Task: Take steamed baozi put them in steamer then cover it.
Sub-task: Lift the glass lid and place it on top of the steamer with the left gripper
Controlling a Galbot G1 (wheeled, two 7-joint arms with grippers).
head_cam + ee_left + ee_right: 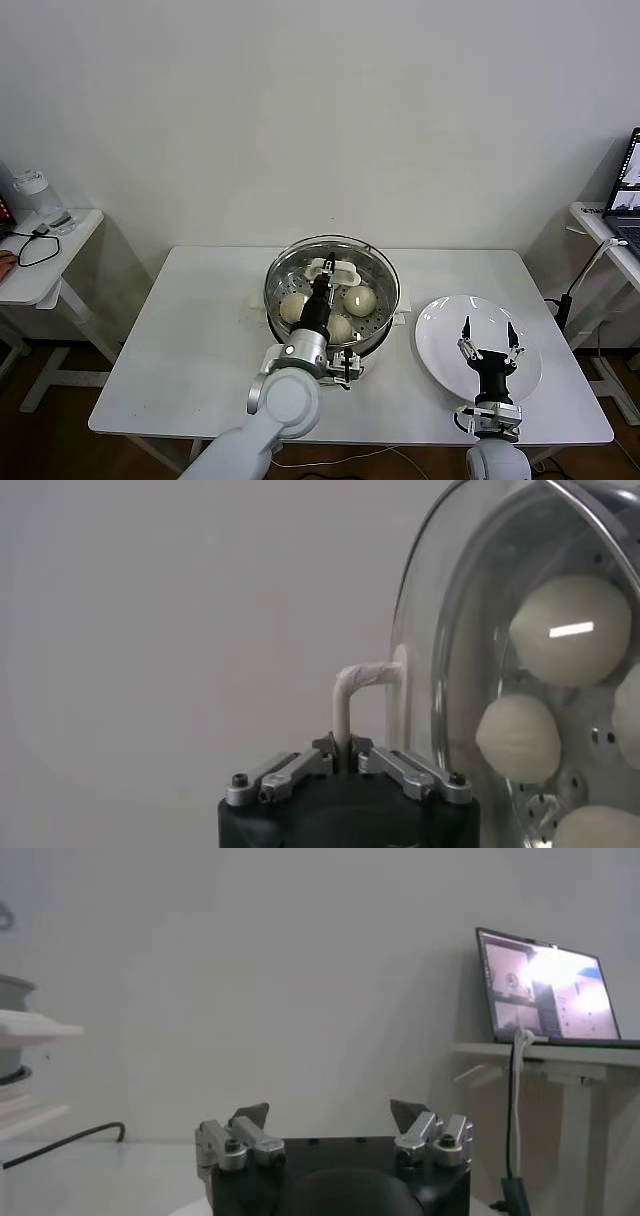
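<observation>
White wall fills the background behind a white table [190, 360] where the work stands. On the table's middle sits the steamer [383, 300], a shiny steel pot with a perforated tray. Inside it lie the steamed baozi [359, 300], cream-white and round; three show clearly in the head view, one at the left, one at the right and one nearer the robot, and any fourth is hidden behind the arm. Over the pot rests the cover [440, 610], a clear glass lid with a metal rim, through which the wrist view shows the buns. Its cream-white handle [352, 695] arches up from the glass. The left gripper [346, 755] reaches over the steamer and is clamped tight on this handle, its fingers pinched against the thin bar. To the right of the steamer, just beside it, lies a flat white plate [440, 345]. The right gripper [488, 340] hangs above that plate with its fingers spread wide, holding nothing. Farther right, on a side desk, stands a laptop [548, 988] with its screen lit. At the far left stands another small side table [55, 265].
</observation>
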